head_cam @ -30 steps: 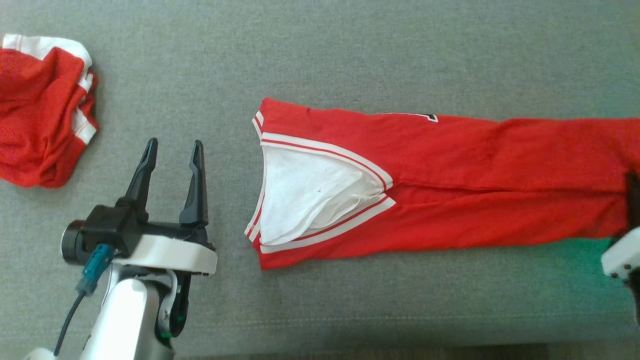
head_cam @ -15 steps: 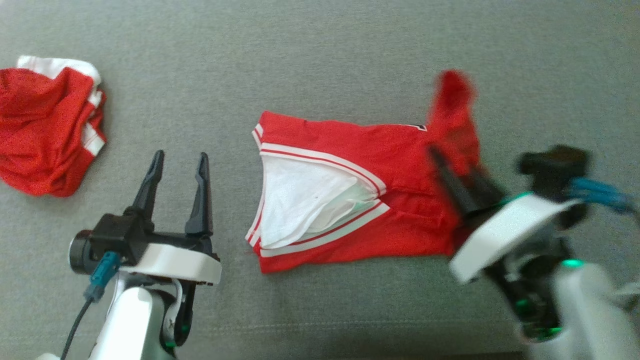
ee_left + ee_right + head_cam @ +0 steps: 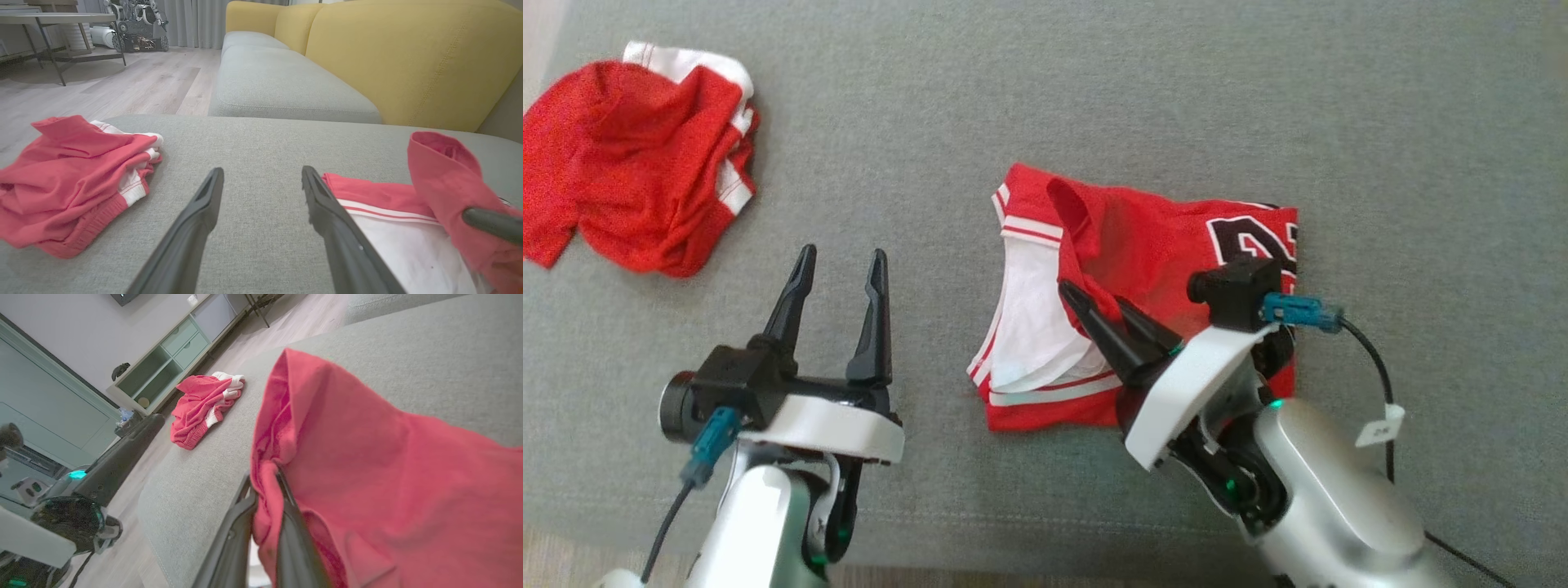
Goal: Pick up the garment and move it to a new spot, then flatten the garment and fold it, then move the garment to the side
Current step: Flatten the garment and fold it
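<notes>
A crumpled red-and-white cloth (image 3: 637, 155) lies in a heap near the left end of the grey seat cushion (image 3: 1094, 82). Beyond that cushion runs a second grey cushion (image 3: 278, 85), with a yellow backrest (image 3: 408, 61) along both. Pale wood floor (image 3: 122, 85) spreads beside the sofa. On it stand a metal-legged table (image 3: 57, 18) and, in front of grey curtains (image 3: 192, 20), a wheeled machine (image 3: 139, 28). A pale green cabinet (image 3: 179, 341) with drawers and open shelves stands against the wall.

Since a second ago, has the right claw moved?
Yes: the right claw, shut on the jersey, has swung left to its white neck opening.
</notes>
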